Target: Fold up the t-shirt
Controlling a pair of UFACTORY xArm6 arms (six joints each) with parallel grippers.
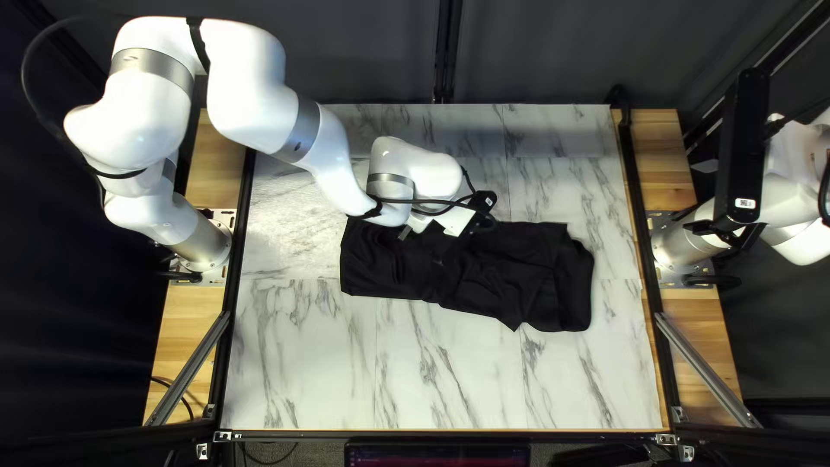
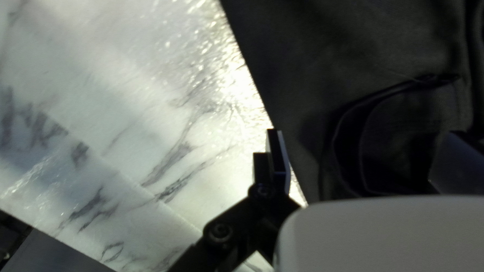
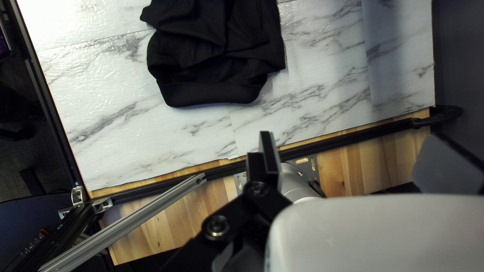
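Black bar with white label on left arm, near t-shirt

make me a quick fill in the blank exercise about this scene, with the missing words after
The t-shirt is ____ in colour.
It lies on a table whose pale, veined surface looks like ____.
The arm reaching over the t-shirt is my ____ one.
The dark curtain hangs behind the table's ____ edge.

Missing words: black; marble; left; far
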